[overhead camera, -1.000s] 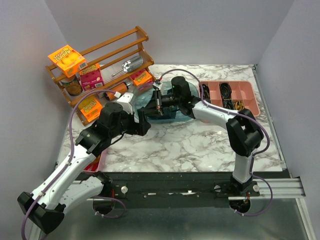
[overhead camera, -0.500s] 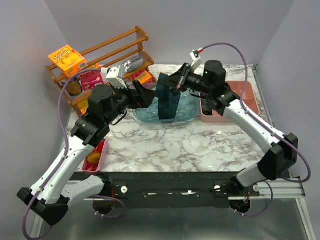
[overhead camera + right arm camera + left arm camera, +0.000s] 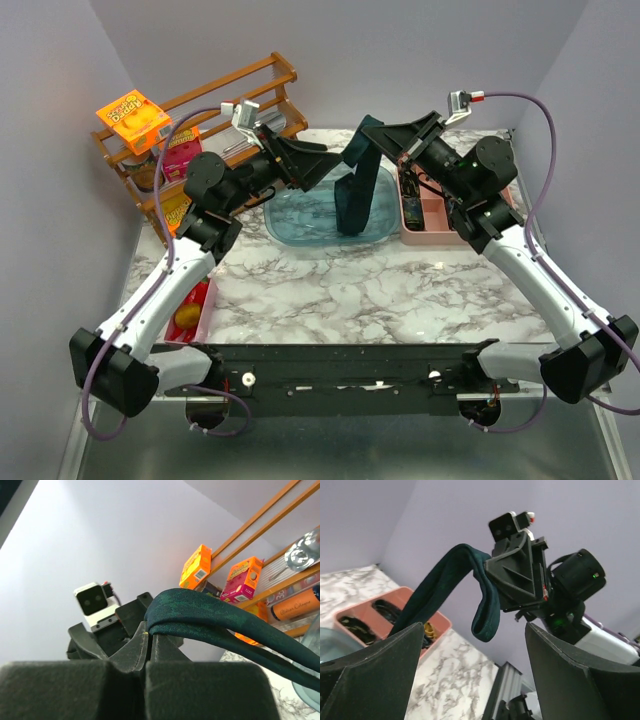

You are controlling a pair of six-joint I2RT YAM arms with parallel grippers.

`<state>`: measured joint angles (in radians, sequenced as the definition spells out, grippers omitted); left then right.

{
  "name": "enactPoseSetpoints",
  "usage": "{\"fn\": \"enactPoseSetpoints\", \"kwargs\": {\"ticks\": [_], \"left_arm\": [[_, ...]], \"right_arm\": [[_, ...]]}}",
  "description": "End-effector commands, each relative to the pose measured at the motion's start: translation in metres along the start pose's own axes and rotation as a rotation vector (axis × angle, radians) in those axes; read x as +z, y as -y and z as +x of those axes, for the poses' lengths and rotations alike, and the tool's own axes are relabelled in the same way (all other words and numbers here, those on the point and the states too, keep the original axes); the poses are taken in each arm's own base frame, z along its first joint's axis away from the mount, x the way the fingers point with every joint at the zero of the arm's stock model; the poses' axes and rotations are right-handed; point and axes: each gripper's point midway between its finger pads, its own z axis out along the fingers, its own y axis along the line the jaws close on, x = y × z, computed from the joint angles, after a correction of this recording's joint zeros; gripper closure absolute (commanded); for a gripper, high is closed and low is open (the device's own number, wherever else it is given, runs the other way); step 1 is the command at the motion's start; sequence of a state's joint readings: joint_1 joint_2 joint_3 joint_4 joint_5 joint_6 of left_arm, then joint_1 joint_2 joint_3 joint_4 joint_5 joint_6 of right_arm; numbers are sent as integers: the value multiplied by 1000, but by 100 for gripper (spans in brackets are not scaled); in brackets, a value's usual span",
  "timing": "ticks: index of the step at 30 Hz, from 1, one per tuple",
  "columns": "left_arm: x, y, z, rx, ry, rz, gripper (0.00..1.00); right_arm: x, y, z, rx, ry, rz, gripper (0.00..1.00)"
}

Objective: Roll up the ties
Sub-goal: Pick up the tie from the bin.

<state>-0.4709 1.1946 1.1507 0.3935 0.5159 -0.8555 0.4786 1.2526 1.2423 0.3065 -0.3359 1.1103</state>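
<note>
While the dark teal necktie [image 3: 352, 195] hangs from the right gripper [image 3: 383, 136] with its lower end down in the translucent blue tub [image 3: 285, 222], the overhead view shows the left gripper [image 3: 328, 160] raised just beside it, jaws spread and holding nothing. From the left wrist, the wide-apart fingers [image 3: 375, 670] frame the necktie [image 3: 445, 577], which droops in a loop from the right gripper [image 3: 490, 570] facing them and touches neither pad. From the right wrist, the right gripper [image 3: 148, 629] is pinched tight on a fold of the necktie [image 3: 200, 611], whose two strands trail off to the right. I judge this the lift-out step, with rolling not yet begun. Next, the necktie should be laid flat on the marble table [image 3: 400, 290], or the left gripper should take its free end, so a roll can start from one end.
</note>
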Motion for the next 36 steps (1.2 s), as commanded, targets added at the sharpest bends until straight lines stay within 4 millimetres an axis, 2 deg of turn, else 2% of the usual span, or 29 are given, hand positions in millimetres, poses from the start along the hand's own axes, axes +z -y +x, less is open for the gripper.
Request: {"fn": "enactPoseSetpoints", "kwargs": {"ticks": [1,5,9,14,19,22,23,25,26,27,28,30,31,32,33,34,35,36], "left_arm": [[2,49,-4,-38,-18,291,10],[5,45,2,-46,-26,295,13],[11,33,9,-61,-42,257,17],[19,25,15,-80,-69,247,32],[28,16,21,-106,-73,230,38],[31,16,20,-103,-70,227,53],[32,16,19,-101,-69,229,66],[31,18,17,-97,-64,222,79],[31,19,15,-84,-61,222,90],[28,24,11,-71,-57,223,95],[28,21,13,-75,-67,198,100],[23,31,4,-12,-60,194,100],[21,27,7,-18,-87,156,100],[21,34,-2,8,-79,150,100],[17,39,-9,69,-73,142,100],[14,33,-4,60,-111,90,100],[14,43,-18,102,-89,88,100],[10,48,-23,127,-86,78,100]], "right_arm": [[-6,-23,-9,12,26,-71,100],[-5,-18,-7,28,19,-60,100],[-2,-17,-4,41,-2,-67,99],[-2,-14,1,56,-23,-67,100],[-1,-11,6,64,-48,-75,100],[0,-6,11,77,-66,-73,100],[0,-5,13,80,-71,-72,100],[1,-2,18,89,-97,-70,99],[2,3,21,96,-108,-64,98],[2,4,23,97,-112,-67,97],[2,7,26,100,-124,-67,95],[2,17,32,111,-141,-49,92],[2,19,35,114,-155,-49,88],[2,22,39,114,-168,-44,86],[1,29,44,120,-186,-31,82],[0,34,49,116,-206,-23,71],[-1,38,53,115,-223,-16,66],[-2,48,60,130,-251,17,61]]}}
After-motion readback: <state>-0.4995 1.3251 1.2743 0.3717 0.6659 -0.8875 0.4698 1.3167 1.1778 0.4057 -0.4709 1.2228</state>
